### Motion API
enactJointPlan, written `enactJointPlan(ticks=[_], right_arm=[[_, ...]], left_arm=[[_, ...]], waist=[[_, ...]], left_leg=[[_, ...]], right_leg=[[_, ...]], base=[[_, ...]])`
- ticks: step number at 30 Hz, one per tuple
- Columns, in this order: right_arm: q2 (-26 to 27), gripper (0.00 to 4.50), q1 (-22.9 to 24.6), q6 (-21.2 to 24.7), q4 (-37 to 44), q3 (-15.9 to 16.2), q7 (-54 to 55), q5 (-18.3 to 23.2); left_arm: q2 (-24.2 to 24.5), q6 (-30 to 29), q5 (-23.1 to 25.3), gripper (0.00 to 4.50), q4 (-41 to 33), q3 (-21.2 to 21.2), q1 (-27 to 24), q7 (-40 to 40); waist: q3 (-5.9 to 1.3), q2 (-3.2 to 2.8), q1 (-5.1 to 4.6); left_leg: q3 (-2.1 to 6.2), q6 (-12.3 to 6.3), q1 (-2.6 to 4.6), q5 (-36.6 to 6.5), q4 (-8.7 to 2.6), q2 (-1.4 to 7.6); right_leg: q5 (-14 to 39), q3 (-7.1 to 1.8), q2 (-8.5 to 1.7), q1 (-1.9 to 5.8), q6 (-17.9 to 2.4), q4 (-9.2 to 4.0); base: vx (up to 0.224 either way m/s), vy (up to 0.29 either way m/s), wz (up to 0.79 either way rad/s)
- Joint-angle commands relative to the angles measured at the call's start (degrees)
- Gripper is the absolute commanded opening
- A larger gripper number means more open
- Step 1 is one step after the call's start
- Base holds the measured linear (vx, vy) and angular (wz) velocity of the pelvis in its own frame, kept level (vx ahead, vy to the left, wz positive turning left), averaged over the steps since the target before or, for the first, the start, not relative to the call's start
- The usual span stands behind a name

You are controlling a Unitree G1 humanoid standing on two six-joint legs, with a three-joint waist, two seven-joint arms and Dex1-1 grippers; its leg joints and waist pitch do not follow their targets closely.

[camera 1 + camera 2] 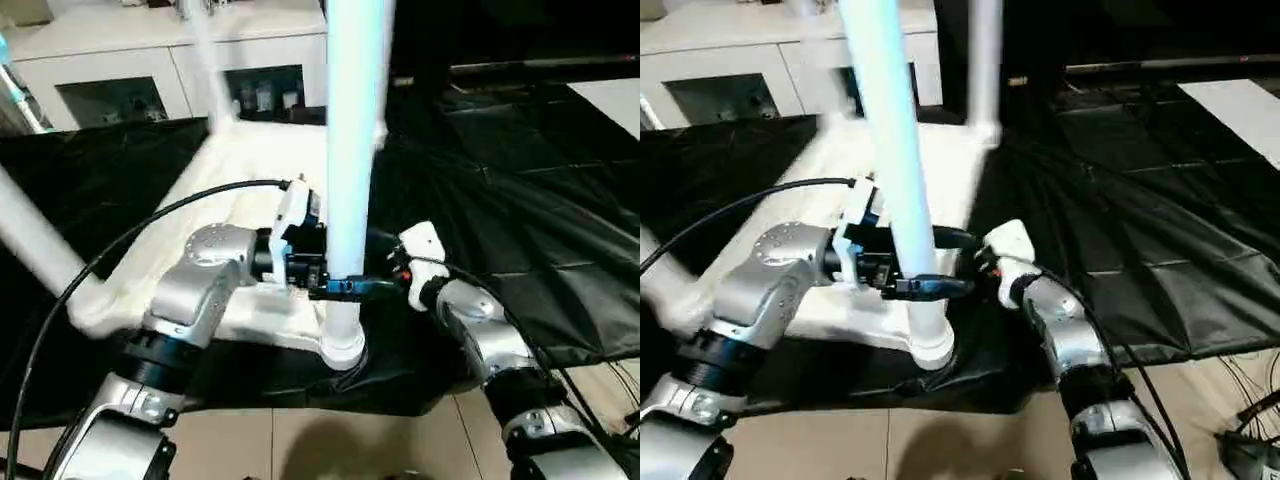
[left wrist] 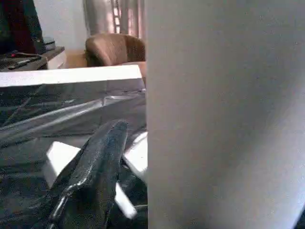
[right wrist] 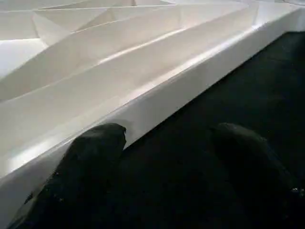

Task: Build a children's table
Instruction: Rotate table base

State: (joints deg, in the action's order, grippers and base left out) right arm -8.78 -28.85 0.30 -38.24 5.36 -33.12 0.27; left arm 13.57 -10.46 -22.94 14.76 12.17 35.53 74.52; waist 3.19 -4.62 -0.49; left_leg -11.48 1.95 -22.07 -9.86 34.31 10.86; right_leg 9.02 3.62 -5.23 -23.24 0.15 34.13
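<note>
The children's table top (image 1: 250,170) lies upside down on the black-covered work table. A white leg (image 1: 352,150) stands upright in the near right corner socket (image 1: 342,352). My left gripper (image 1: 345,270) is open around this leg just above the socket, one black finger in front of it and one behind. In the left wrist view the leg (image 2: 224,114) stands close beside one black finger (image 2: 90,176). My right gripper (image 3: 167,138) is open low beside the top's rim (image 3: 157,102), with only black cover between its fingers. Another leg (image 1: 40,250) leans at the near left, and a third leg (image 1: 983,60) stands at the far right corner.
A white cabinet (image 1: 120,70) with glass doors stands behind the work table. The black cover (image 1: 520,230) spreads to the right in creases. The work table's front edge runs just below the socket, with tiled floor (image 1: 300,440) beyond. A black cable (image 1: 100,260) arcs over my left forearm.
</note>
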Motion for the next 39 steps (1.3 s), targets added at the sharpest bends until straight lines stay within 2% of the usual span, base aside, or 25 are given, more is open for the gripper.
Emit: enactJointPlan(ticks=[1,4,5,7,9,12,13,14,15,16,17,19,21,24,26,28,29,31,32,33,34,35,37,39], right_arm=[[3.2,3.76,0.1,0.6,2.6,6.0,-5.6,0.7],[2.8,3.76,-0.1,-0.2,1.9,5.6,-3.6,-0.7],[2.6,3.76,-0.8,-0.7,0.3,4.8,-1.0,-2.1],[2.5,3.76,-1.4,-0.8,-0.6,3.7,0.1,-2.1],[2.1,3.76,-2.5,0.2,-2.2,2.3,3.8,-2.8],[0.8,3.76,-4.3,0.6,-4.8,-0.4,9.9,-3.4],[0.8,3.76,-4.3,0.6,-4.8,-0.4,9.9,-3.4],[0.2,3.76,-4.9,0.3,-5.6,-2.0,12.1,-2.9],[-0.2,3.76,-5.1,0.3,-5.9,-2.7,13.2,-2.8],[-0.3,3.76,-5.2,0.2,-6.0,-2.9,13.4,-2.8],[-0.9,3.76,-5.6,-0.5,-6.4,-4.2,14.7,-2.4],[-1.7,3.76,-6.2,-1.0,-7.0,-5.6,16.4,-1.9],[-2.6,3.76,-7.0,-1.4,-7.6,-7.7,17.6,-0.4],[-4.3,3.76,-7.5,-1.9,-7.4,-9.1,15.6,1.2],[-4.7,3.76,-7.4,-2.1,-7.1,-8.8,14.6,1.2],[-5.4,3.76,-6.8,-2.0,-5.8,-8.2,11.7,1.5],[-6.0,3.76,-6.0,-2.1,-4.5,-7.4,9.2,1.5],[-7.5,3.76,-4.0,-2.3,-1.1,-5.4,3.8,1.3],[-8.1,3.76,-3.2,-2.1,0.2,-4.9,2.0,1.4],[-8.6,3.76,-2.6,-1.8,1.2,-4.6,0.8,1.7],[-9.2,3.76,-2.0,-1.5,2.2,-4.2,-0.3,1.9],[-9.9,3.76,-1.4,-1.1,3.2,-3.8,-1.5,2.2],[-10.7,3.76,-0.8,-0.8,3.5,-3.3,-2.3,1.8],[-11.1,3.76,-0.6,-0.8,3.3,-3.0,-2.3,1.2]], left_arm=[[-1.8,2.2,2.5,3.28,2.1,1.6,1.6,-2.8],[-2.6,5.0,4.8,3.28,5.3,1.0,2.7,-5.3],[-2.8,6.5,6.3,3.28,7.6,0.6,3.5,-7.7],[-2.8,8.2,7.4,3.28,9.7,0.5,4.1,-8.8],[-2.7,11.5,10.8,3.28,13.6,0.5,5.3,-13.0],[-2.9,14.8,14.5,3.28,20.8,-0.7,8.0,-20.3],[-2.9,14.8,14.5,3.28,20.8,-0.7,8.0,-20.3],[-2.2,16.7,16.7,3.28,23.5,-0.6,8.9,-23.0],[-1.8,17.8,17.8,3.28,24.8,-0.4,9.3,-24.2],[-1.7,18.0,18.0,3.28,25.0,-0.4,9.4,-24.4],[-1.0,18.6,19.0,3.28,26.2,-0.2,9.7,-25.5],[-0.5,19.6,20.0,3.28,27.4,-0.2,10.1,-26.9],[-0.2,19.4,19.7,3.28,29.1,-1.0,10.7,-28.2],[0.3,19.6,21.0,3.28,31.2,-0.6,11.1,-29.5],[0.4,20.2,21.6,3.28,31.9,-0.4,11.1,-29.6],[0.2,18.4,20.4,3.28,31.4,-0.8,10.2,-27.0],[0.3,16.2,19.3,3.28,30.0,-0.7,9.0,-24.5],[0.9,10.8,17.7,3.28,26.8,-0.1,6.0,-20.7],[1.0,10.1,17.3,3.28,26.0,-0.4,4.9,-21.0],[0.9,10.2,16.9,3.28,25.6,-0.8,4.2,-21.7],[1.0,10.2,16.5,3.28,25.1,-1.1,3.4,-22.1],[1.3,9.3,16.1,3.28,24.6,-1.3,2.7,-22.1],[2.4,8.3,17.2,3.28,24.1,-0.7,1.7,-22.4],[3.3,7.6,18.4,3.28,23.6,-0.1,0.9,-22.9]], waist=[[-3.90,0.62,0.86],[-3.85,0.70,0.88],[-3.75,0.69,0.90],[-3.66,0.74,0.94],[-3.61,0.74,0.80],[-3.44,0.75,0.75],[-3.39,0.88,0.70],[-3.25,0.98,0.59],[-3.25,0.98,0.59],[-3.47,0.95,0.63],[-3.42,0.99,0.52],[-3.54,0.96,0.56],[-3.58,0.96,0.50],[-3.72,1.05,0.46],[-3.79,0.99,0.49],[-3.99,1.16,0.71],[-4.09,0.70,0.87],[-4.18,0.88,1.23],[-4.28,0.84,1.60],[-4.54,0.75,1.71],[-4.85,0.68,1.99],[-5.14,0.61,2.36],[-5.29,0.43,3.10],[-5.11,0.41,3.23]], left_leg=[[1.06,-2.51,0.84,-17.1,-4.12,1.83],[1.12,-1.79,1.10,-18.7,-4.17,1.80],[1.27,-1.21,1.13,-19.6,-4.28,1.81],[1.32,-0.81,1.28,-20.6,-4.27,1.68],[1.49,-0.55,1.11,-21.2,-4.37,1.60],[1.55,0.12,1.45,-22.2,-4.38,1.47],[1.53,0.23,1.62,-23.1,-4.24,1.30],[1.69,0.07,1.36,-23.3,-4.25,1.13],[1.69,0.07,1.36,-23.3,-4.25,1.13],[1.87,0.05,1.35,-22.7,-4.29,1.22],[1.88,-0.22,1.06,-22.5,-4.38,1.18],[1.87,-0.24,1.26,-22.7,-4.34,1.30],[1.78,-0.61,1.19,-22.5,-4.28,1.23],[1.67,-1.52,0.96,-21.6,-4.21,1.17],[1.56,-2.11,0.63,-20.0,-4.12,1.16],[1.39,-2.74,0.68,-18.8,-3.90,1.17],[1.41,-3.22,0.54,-17.4,-3.87,1.27],[1.30,-3.92,0.41,-15.8,-3.86,1.55],[1.14,-5.31,0.21,-14.1,-3.65,1.60],[1.11,-5.69,0.32,-13.1,-3.48,1.61],[1.13,-6.49,0.42,-10.9,-3.23,1.69],[1.17,-7.39,0.19,-8.3,-3.06,1.76],[1.13,-8.52,0.34,-6.2,-2.77,1.94],[1.05,-8.67,0.30,-6.9,-2.82,1.94]], right_leg=[[18.0,-1.72,-2.53,2.88,-14.6,-4.05],[20.1,-1.79,-2.58,2.64,-13.9,-4.40],[21.9,-1.80,-2.70,2.53,-13.1,-4.55],[23.8,-1.80,-2.80,2.44,-12.4,-4.84],[25.3,-1.71,-2.77,2.42,-11.6,-5.02],[27.2,-1.62,-2.71,2.08,-10.6,-5.38],[28.9,-1.55,-2.69,1.95,-9.9,-5.54],[31.3,-1.35,-2.76,2.06,-8.7,-5.89],[31.3,-1.35,-2.76,2.06,-8.7,-5.89],[32.1,-1.32,-2.92,2.13,-7.7,-5.95],[31.8,-1.25,-2.83,2.12,-7.5,-6.02],[31.2,-1.25,-2.85,1.97,-7.9,-5.97],[29.8,-1.22,-2.85,1.99,-8.9,-5.84],[27.2,-1.19,-2.74,2.22,-9.8,-5.60],[24.8,-1.21,-2.77,2.41,-10.7,-5.41],[22.7,-1.32,-2.86,2.53,-11.9,-5.16],[20.5,-1.34,-2.92,2.66,-12.8,-4.87],[16.9,-1.30,-2.82,2.95,-13.9,-4.44],[14.2,-1.27,-2.70,3.03,-14.8,-4.02],[12.6,-1.32,-2.68,2.97,-15.1,-3.90],[8.8,-1.31,-2.63,2.94,-16.0,-3.48],[5.0,-1.26,-2.53,3.09,-16.8,-2.92],[1.5,-1.27,-2.42,2.64,-17.5,-2.50],[2.2,-1.21,-2.44,2.50,-17.5,-2.61]], base=[[0.000,0.000,0.00],[0.000,0.000,0.00],[0.000,0.000,0.00],[0.000,0.000,0.00],[0.000,0.000,0.00],[0.000,0.000,0.00],[0.000,0.000,0.00],[0.000,0.000,0.00],[0.000,0.000,0.00],[0.000,0.000,0.00],[0.000,0.000,0.00],[0.000,0.000,0.00],[0.000,0.000,0.00],[0.000,0.000,0.00],[0.000,0.000,0.00],[0.000,0.000,0.00],[0.000,0.000,0.00],[0.025,0.000,-0.01],[0.050,0.000,-0.02],[0.056,0.002,-0.01],[0.000,0.000,0.00],[0.000,0.000,0.00],[0.000,0.000,0.00],[0.000,0.000,0.00]])
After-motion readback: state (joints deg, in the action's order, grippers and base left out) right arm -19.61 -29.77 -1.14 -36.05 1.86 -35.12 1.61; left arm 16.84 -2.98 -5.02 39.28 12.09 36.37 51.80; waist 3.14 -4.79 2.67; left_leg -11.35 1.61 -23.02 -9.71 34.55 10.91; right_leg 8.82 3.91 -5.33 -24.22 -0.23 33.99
